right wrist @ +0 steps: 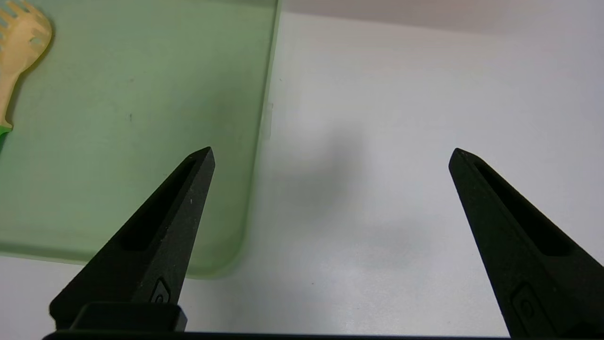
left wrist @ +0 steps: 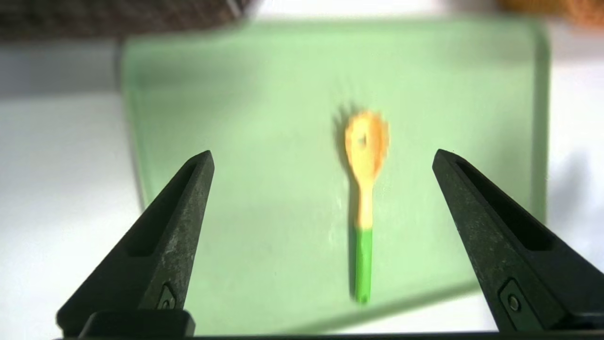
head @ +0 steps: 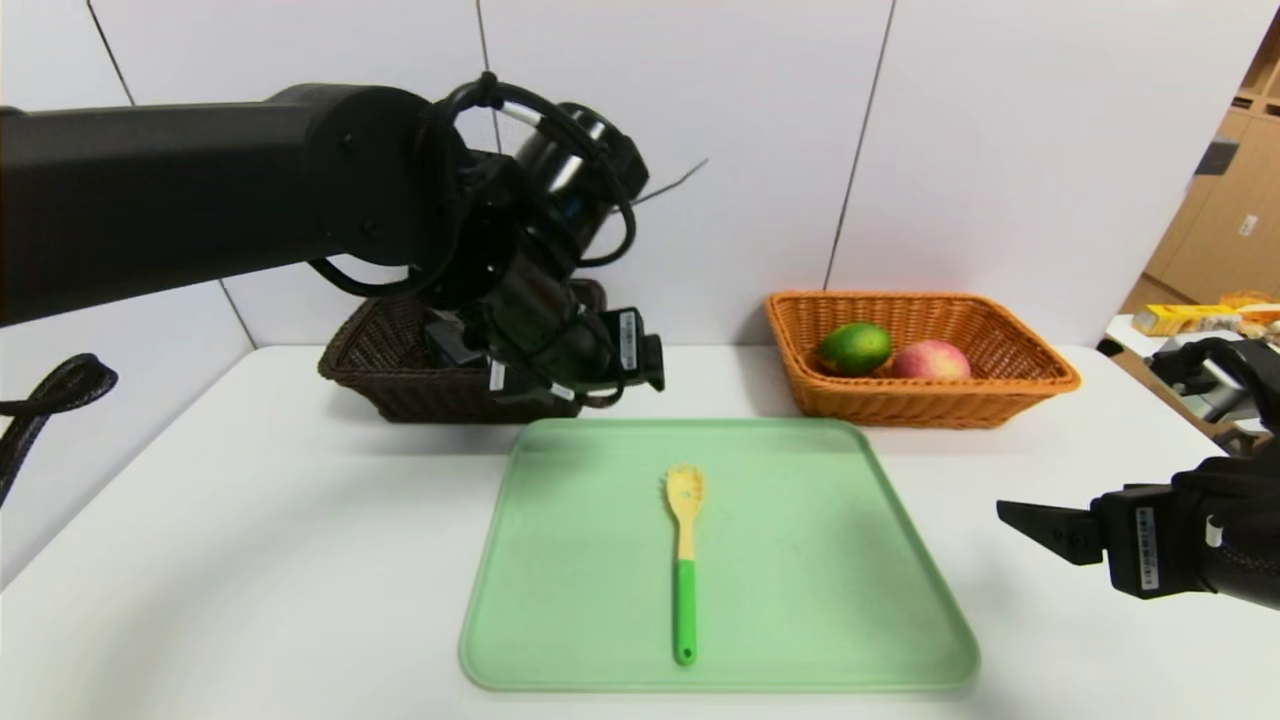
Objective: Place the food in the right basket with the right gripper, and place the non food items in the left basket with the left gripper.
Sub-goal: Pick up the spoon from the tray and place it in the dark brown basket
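A white table carries everything. On its middle lies a pale green tray, flat and rounded at the corners. Behind the tray's far left corner stands the dark brown left basket, partly hidden by the arm; what lies inside it cannot be seen. Behind the far right corner stands the orange right basket, well apart from the brown one.

The left arm reaches in from the left, high above the table, and its left gripper hangs in front of the brown basket, above the tray's far left edge. Its fingers are spread wide with nothing between them; the wrist view looks down past them at the tray.

The right gripper hovers low over the bare table to the right of the tray, near its front right corner, fingers spread wide and holding nothing.

In the orange basket sit the green fruit and the peach, side by side and touching, the fruit to the left.

The spoon lies alone at the middle of the tray, yellow bowl toward the baskets, green handle toward the robot.
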